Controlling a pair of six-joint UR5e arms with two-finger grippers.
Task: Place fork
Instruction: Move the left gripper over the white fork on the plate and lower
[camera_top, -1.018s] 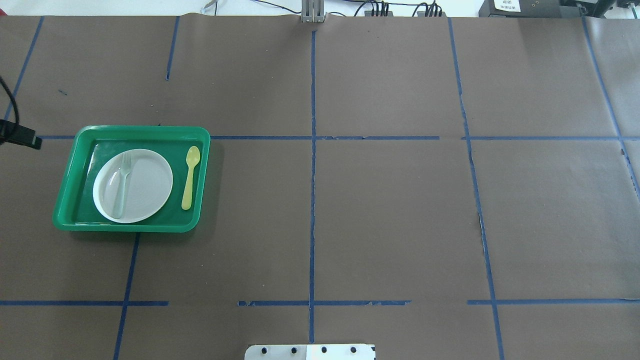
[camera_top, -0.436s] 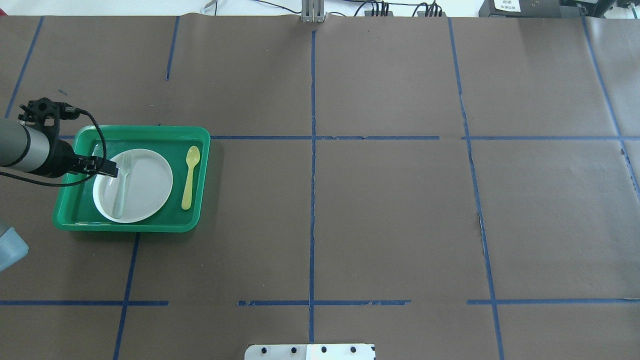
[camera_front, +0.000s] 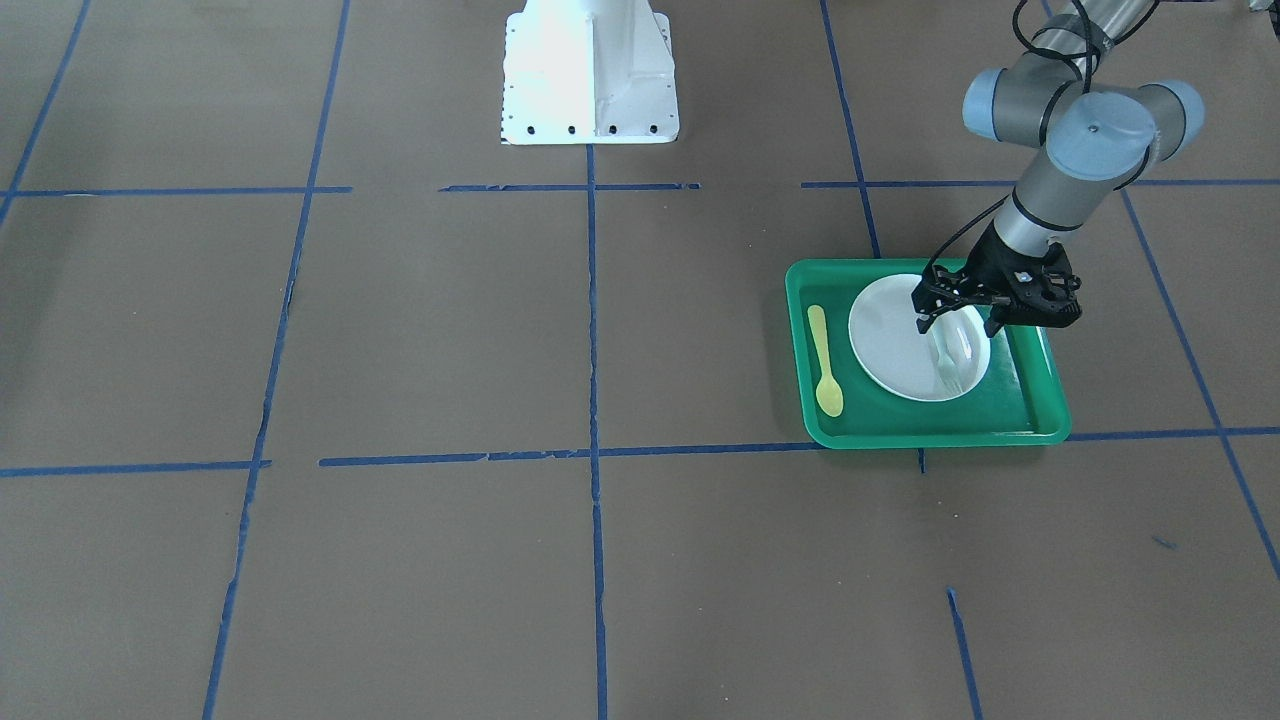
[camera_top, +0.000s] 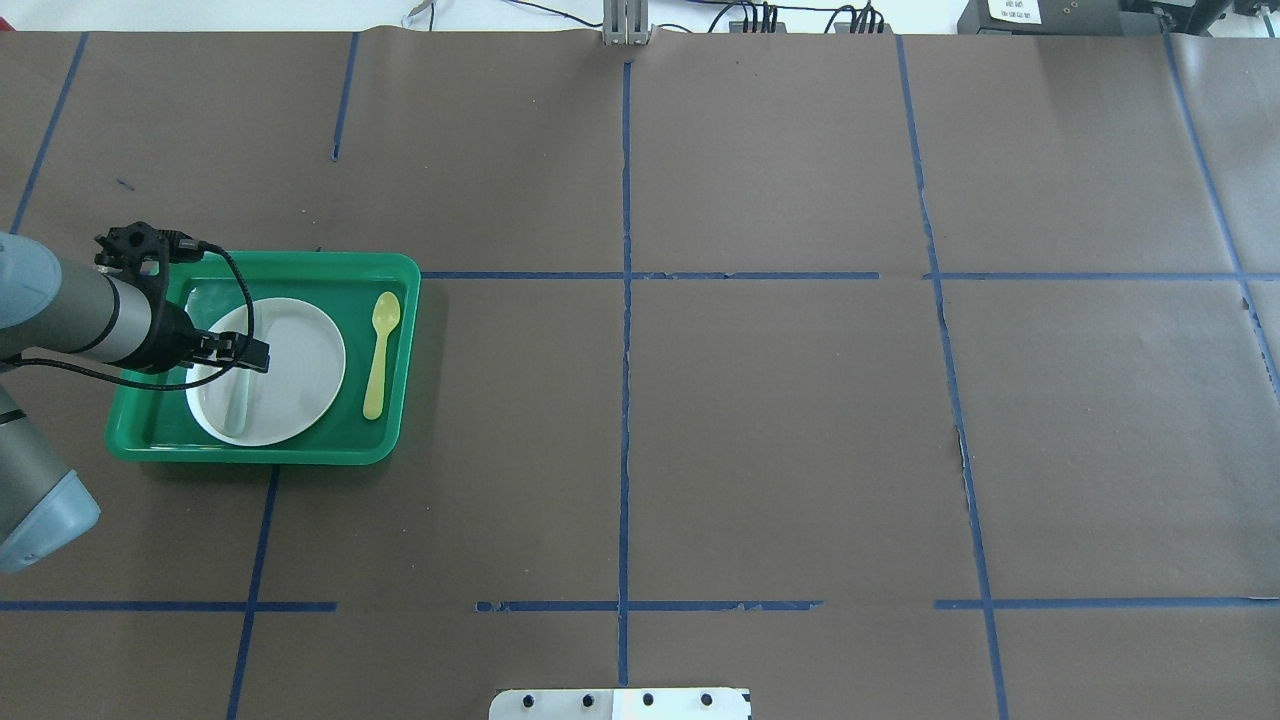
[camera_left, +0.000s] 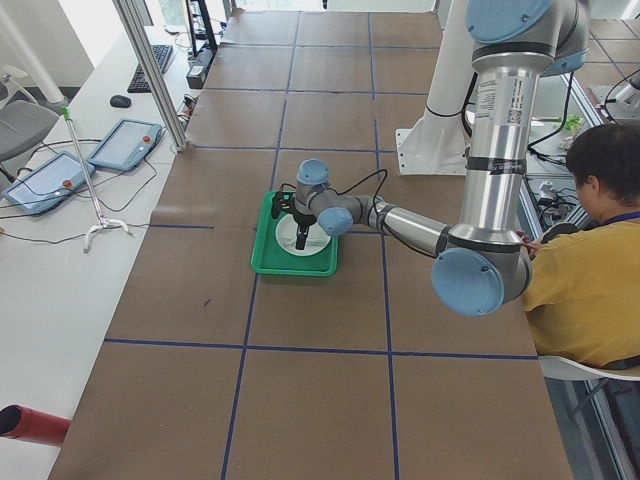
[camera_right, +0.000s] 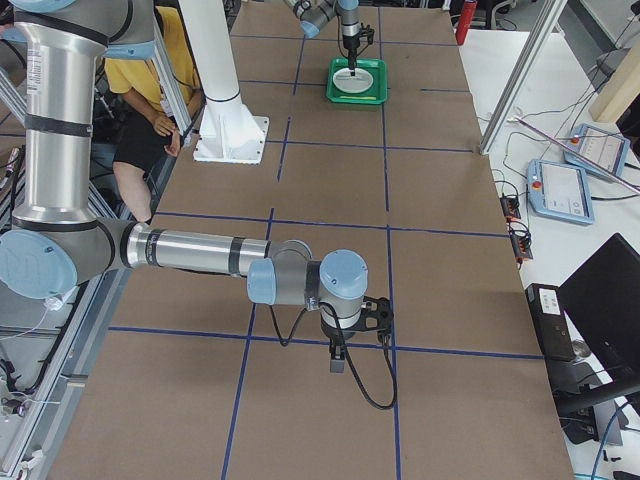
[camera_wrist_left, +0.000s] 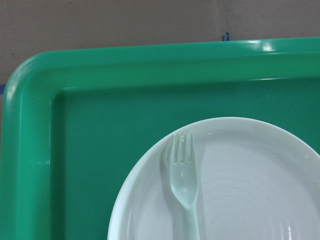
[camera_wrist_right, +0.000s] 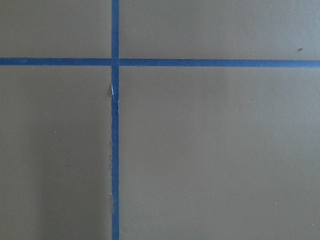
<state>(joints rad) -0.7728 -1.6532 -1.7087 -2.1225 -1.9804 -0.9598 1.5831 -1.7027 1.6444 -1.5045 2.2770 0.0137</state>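
The pale grey-white fork (camera_front: 957, 352) lies flat on the white plate (camera_front: 885, 340) in the green tray (camera_front: 930, 438), tines toward the table's far side. In the left wrist view the fork (camera_wrist_left: 183, 175) shows with its tines near the plate's rim (camera_wrist_left: 250, 130). In the overhead view only its handle (camera_top: 240, 400) is visible. My left gripper (camera_front: 957, 322) hangs just above the fork's middle, open and empty, a finger on each side. It also shows in the overhead view (camera_top: 245, 353). My right gripper (camera_right: 337, 358) shows only in the exterior right view, well above bare table; I cannot tell whether it is open or shut.
A yellow spoon (camera_top: 380, 355) lies in the tray (camera_top: 250, 455) beside the plate (camera_top: 310, 360), on the side toward the table's middle. The robot's white base (camera_front: 590, 70) stands at the near edge. Brown paper with blue tape lines (camera_wrist_right: 115, 150) covers the table.
My left arm has come in from the left edge and now has its gripper over the plate, above the fork. The fork, plate and spoon have not moved.
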